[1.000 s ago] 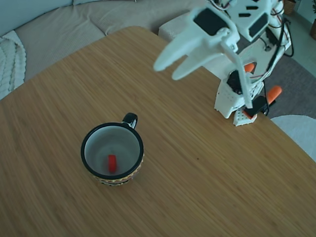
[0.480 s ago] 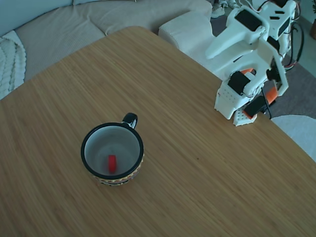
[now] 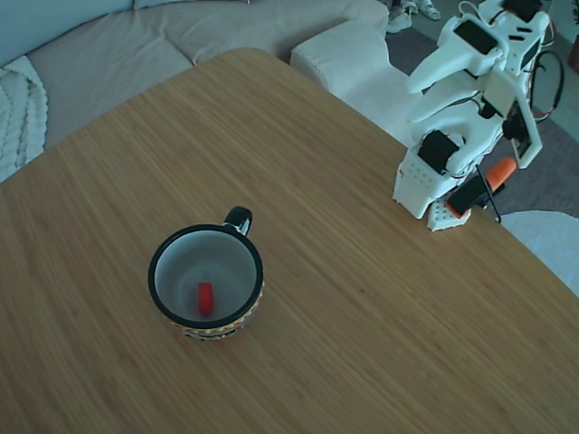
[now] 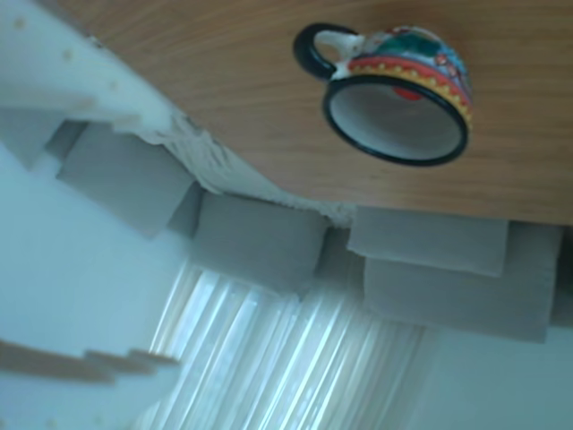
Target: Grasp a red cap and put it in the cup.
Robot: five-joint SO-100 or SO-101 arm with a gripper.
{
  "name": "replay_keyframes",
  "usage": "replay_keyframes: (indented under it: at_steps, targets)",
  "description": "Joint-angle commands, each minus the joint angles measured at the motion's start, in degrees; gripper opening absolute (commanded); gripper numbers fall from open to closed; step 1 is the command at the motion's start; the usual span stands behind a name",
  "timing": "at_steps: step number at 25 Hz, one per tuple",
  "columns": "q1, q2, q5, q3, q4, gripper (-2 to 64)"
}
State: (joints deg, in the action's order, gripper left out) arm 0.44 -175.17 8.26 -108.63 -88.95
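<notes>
Red cap (image 3: pixel 205 299) sits inside the cup (image 3: pixel 259 271), mid-table; my gripper (image 3: pixel 417 99) hangs released and empty, well apart at the table's right edge.

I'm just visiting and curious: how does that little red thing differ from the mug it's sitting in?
The red cap is tiny and one plain bright colour; the cup is far wider, with a black rim, a pale inside and a patterned outside. The red cap stands on its edge on the cup's floor, while the cup sits upright on the table. The cup has a handle; the red cap has none. Both are round.
</notes>
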Motion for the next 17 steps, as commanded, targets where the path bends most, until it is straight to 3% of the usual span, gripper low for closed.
replay_keyframes:
  at_steps: [1,17]
  targets:
    - [0.26,-0.62,0.35,-0.7,0.79,30.0]
    - [2.64,-3.43,0.79,-2.2,1.58,30.0]
